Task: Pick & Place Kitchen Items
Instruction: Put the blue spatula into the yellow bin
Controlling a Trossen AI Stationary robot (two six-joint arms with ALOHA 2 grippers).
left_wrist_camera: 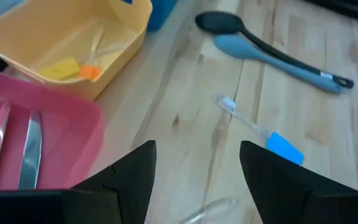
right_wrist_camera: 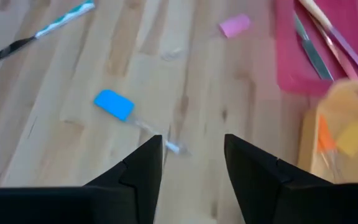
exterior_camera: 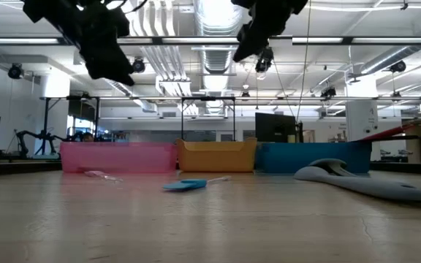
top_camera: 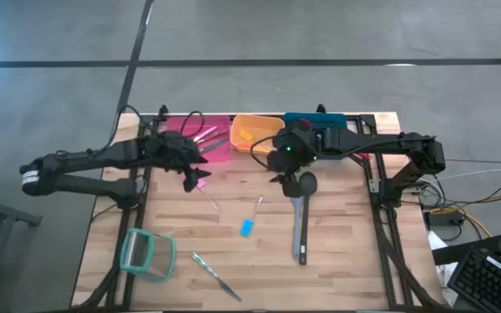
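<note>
A small blue-headed spatula (top_camera: pixel 247 228) (left_wrist_camera: pixel 284 148) (right_wrist_camera: pixel 114 104) lies flat mid-table. A pink-headed one (top_camera: pixel 203 184) (right_wrist_camera: pixel 235 26) lies near the pink bin. A black spoon (left_wrist_camera: pixel 222 23) and a grey spatula (top_camera: pixel 300 222) (left_wrist_camera: pixel 241 46) lie side by side toward the right. A slim knife (top_camera: pixel 216 276) lies near the front edge. My left gripper (top_camera: pixel 194 178) (left_wrist_camera: pixel 197 146) hangs open above the pink-headed spatula, nothing between its fingers. My right gripper (top_camera: pixel 278 178) (right_wrist_camera: pixel 192 138) hangs open above the wood by the spoon's bowl, also with nothing in it.
Along the far edge stand a pink bin (top_camera: pixel 209 143) holding metal knives (left_wrist_camera: pixel 33 149), an orange bin (top_camera: pixel 255 132) with yellow and orange pieces (left_wrist_camera: pixel 73 67), and a teal bin (top_camera: pixel 320 122). A teal-rimmed clear container (top_camera: pixel 146 252) sits at the front left.
</note>
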